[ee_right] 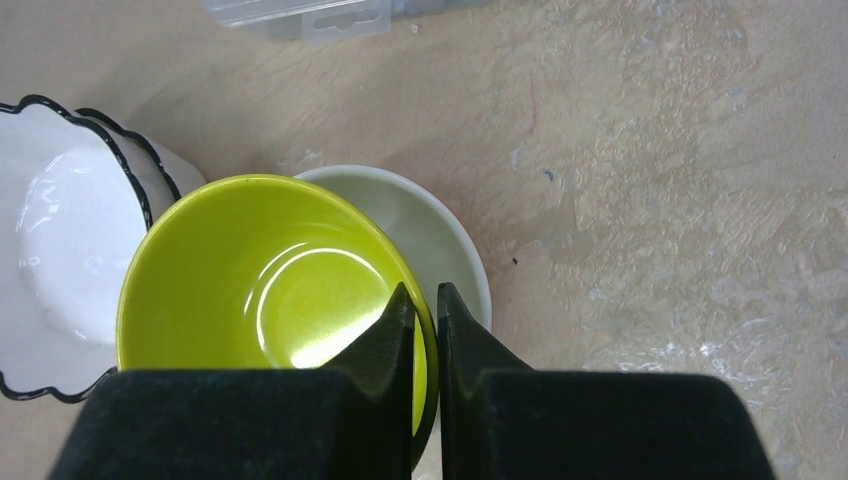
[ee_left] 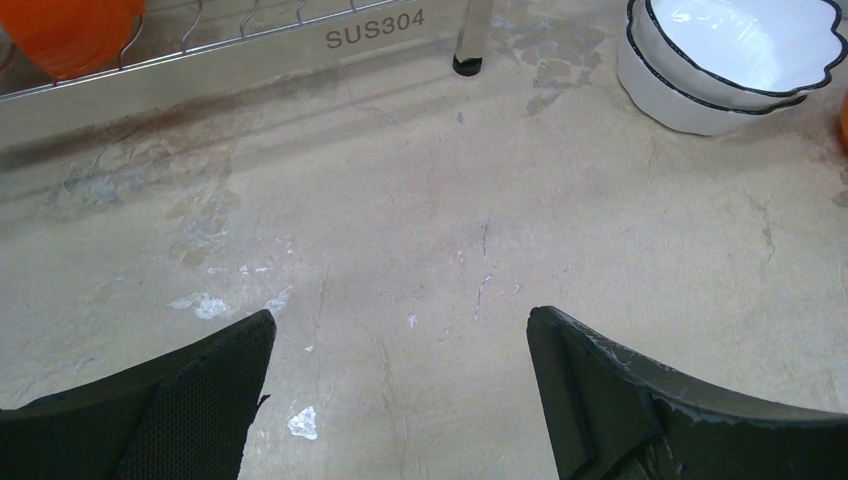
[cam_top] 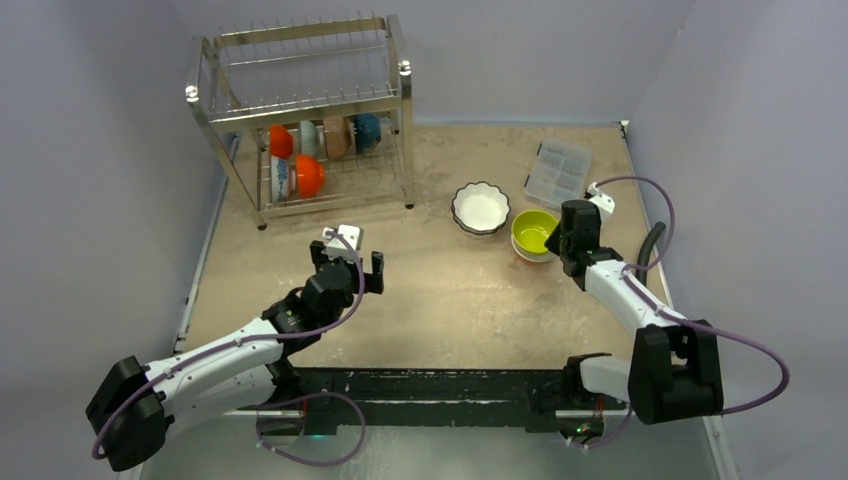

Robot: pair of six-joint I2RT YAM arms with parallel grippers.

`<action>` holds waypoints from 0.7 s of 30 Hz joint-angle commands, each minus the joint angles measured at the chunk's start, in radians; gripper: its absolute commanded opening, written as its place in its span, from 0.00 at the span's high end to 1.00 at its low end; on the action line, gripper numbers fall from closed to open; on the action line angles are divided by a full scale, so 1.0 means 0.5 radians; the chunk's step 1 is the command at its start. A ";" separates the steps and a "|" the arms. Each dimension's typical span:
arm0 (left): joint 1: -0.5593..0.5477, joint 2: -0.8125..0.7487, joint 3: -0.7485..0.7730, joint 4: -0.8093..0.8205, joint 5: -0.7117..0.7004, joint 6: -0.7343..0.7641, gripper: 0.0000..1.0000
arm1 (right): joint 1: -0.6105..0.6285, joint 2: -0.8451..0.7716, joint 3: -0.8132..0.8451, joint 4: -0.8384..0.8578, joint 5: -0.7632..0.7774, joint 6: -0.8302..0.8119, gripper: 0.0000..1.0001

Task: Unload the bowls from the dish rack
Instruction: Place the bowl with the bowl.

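Right gripper (ee_right: 427,300) pinched the yellow-green bowl (ee_right: 270,290) by its rim at three o'clock; left gripper (ee_left: 400,320) gaped wide, empty.
Several bowls sat unloaded beside it, white scalloped bowls (cam_top: 480,208) included; about six stood in the dish rack (cam_top: 305,110) at eleven o'clock.

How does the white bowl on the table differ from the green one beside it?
The white bowl has a wavy, black-edged rim; the green bowl has a smooth round one. The white bowl stands free, while the right gripper pinches the green bowl's rim. Both are out of the rack, each above another bowl.
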 commanded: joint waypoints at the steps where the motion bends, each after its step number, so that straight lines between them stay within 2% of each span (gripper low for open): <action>1: 0.007 -0.018 -0.016 0.049 0.050 -0.027 0.04 | -0.013 0.044 0.001 0.157 0.061 0.033 0.90; 5: 0.008 -0.014 -0.016 0.060 0.065 -0.024 0.04 | -0.013 0.063 -0.003 0.160 0.063 0.027 0.73; 7: 0.007 -0.014 -0.018 0.063 0.069 -0.023 0.04 | -0.013 0.067 -0.002 0.157 0.055 0.020 0.68; 17: 0.006 -0.037 -0.022 0.062 0.068 -0.020 0.04 | -0.013 0.036 0.048 0.067 0.037 0.028 0.59; 21: 0.007 -0.048 -0.022 0.060 0.070 -0.028 0.04 | -0.013 -0.046 0.073 0.019 0.019 0.029 0.51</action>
